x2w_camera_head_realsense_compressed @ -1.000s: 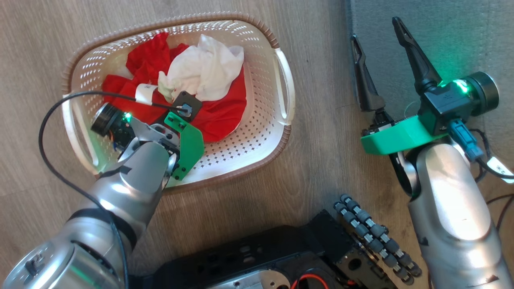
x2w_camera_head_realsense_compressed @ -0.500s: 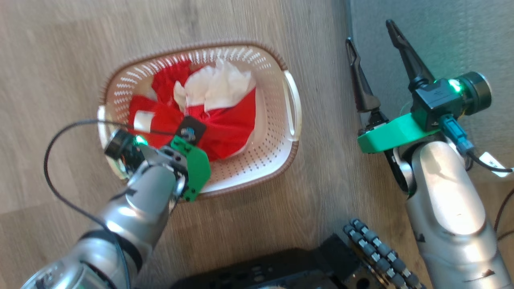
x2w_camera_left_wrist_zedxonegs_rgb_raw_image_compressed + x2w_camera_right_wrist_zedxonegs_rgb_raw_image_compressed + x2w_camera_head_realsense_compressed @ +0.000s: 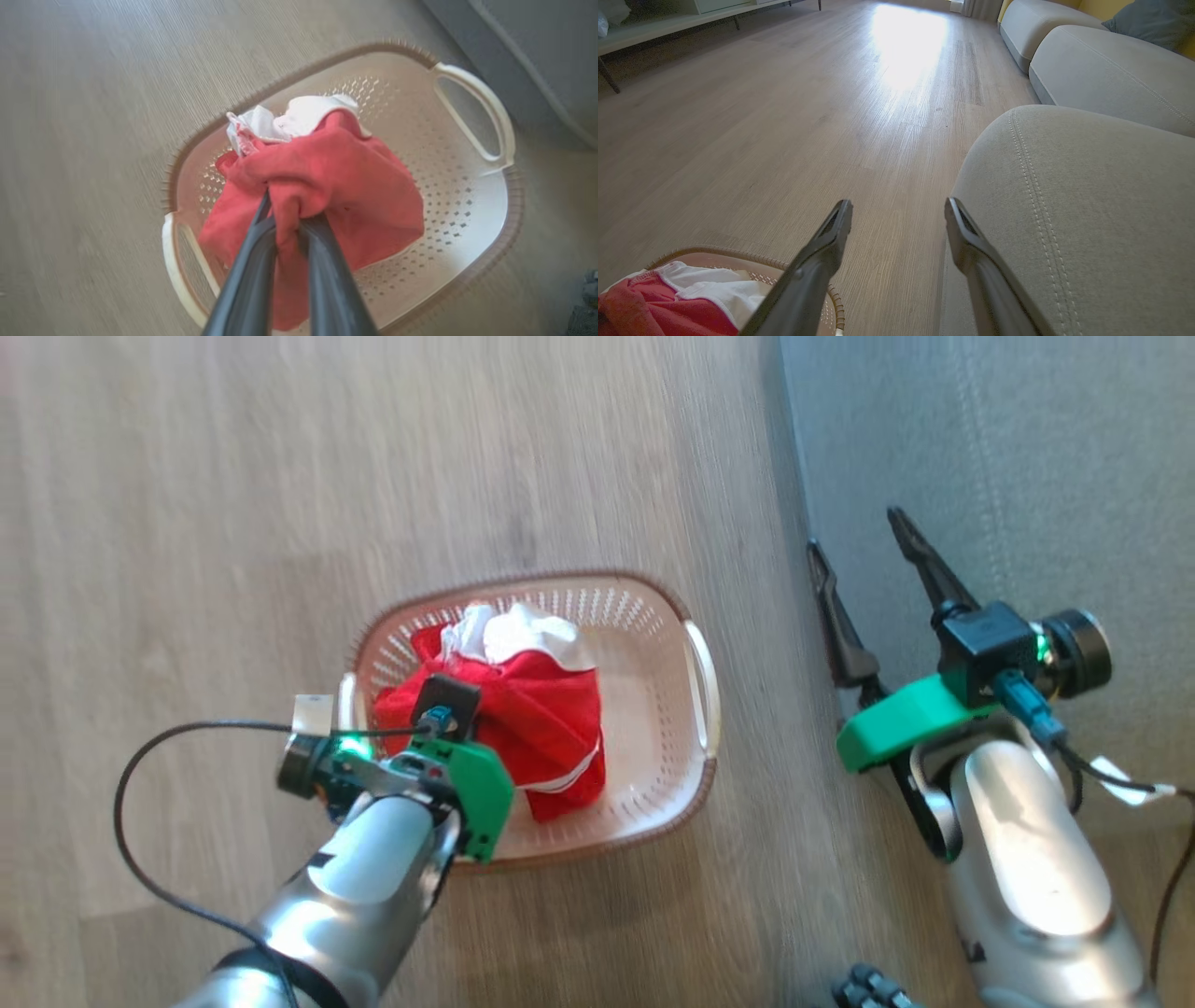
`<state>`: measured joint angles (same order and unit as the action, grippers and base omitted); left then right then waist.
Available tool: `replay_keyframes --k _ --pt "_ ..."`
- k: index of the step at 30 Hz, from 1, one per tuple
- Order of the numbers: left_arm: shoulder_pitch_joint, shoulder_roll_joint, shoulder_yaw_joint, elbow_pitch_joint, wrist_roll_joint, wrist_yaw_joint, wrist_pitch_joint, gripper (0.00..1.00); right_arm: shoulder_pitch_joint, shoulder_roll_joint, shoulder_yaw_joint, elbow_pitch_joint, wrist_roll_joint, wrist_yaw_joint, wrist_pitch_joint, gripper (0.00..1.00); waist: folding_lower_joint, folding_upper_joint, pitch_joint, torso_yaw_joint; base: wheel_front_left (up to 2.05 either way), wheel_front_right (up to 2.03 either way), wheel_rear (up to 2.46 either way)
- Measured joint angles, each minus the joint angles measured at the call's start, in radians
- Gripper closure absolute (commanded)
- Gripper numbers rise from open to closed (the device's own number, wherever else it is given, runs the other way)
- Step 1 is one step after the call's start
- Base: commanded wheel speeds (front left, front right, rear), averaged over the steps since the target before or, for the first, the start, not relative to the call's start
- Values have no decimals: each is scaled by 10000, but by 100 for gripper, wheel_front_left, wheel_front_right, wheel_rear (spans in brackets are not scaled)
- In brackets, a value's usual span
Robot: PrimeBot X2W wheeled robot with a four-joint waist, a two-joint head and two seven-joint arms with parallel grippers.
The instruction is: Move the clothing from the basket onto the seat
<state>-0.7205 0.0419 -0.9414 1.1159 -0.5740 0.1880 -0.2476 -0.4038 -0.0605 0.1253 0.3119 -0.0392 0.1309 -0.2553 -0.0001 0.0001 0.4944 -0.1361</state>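
Left wrist view: our left gripper (image 3: 286, 226) has its fingers squeezed shut on a fold of the red clothes (image 3: 345, 186). The bunch hangs over the basket (image 3: 467, 205), with a white bit (image 3: 308, 112) at 12 o'clock. We cannot tell if the bottom of the bunch touches the basket. The rest of the basket looks bare. The pinch is small, so the clothes could slip out and land on the floor (image 3: 93, 140).

Head view: the seat (image 3: 1027, 476) is at 2 o'clock from the basket, with floor between them. A loose end could catch the rim and drag the basket along. Our right gripper (image 3: 854, 529) holds nothing, and its fingers are wide apart over the seat's edge.

Right wrist view: the seat is at 3 o'clock. The basket with the clothes is at 7 o'clock.
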Motion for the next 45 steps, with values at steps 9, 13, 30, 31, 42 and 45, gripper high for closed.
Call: replay_keyframes --k 9,13,30,31,42,45 --pt "1441 384 2330 -3419 1101 627 -4 100 869 2 -153 305 84 0 0 0 0 0 -1721 516 0 0 0" --pt "2351 439 3287 -4717 1847 616 -4 100 1130 2 -123 405 140 0 0 0 0 0 -2351 679 0 0 0" --pt "4896 224 6433 -9204 3764 -96 -13 100 2290 8 385 685 316 0 2 0 0 0 -4306 733 0 0 0" --pt "4970 211 6566 -9471 3835 -98 -13 100 2334 10 420 702 332 0 2 0 0 0 -4370 699 0 0 0" --pt "5003 84 6822 -11681 4585 -111 -44 100 2553 10 493 711 393 0 2 0 0 0 -4608 405 0 0 0" --pt "5001 84 6527 -11733 4619 -276 -44 100 2547 10 527 652 393 0 2 0 0 0 -4548 351 0 0 0"
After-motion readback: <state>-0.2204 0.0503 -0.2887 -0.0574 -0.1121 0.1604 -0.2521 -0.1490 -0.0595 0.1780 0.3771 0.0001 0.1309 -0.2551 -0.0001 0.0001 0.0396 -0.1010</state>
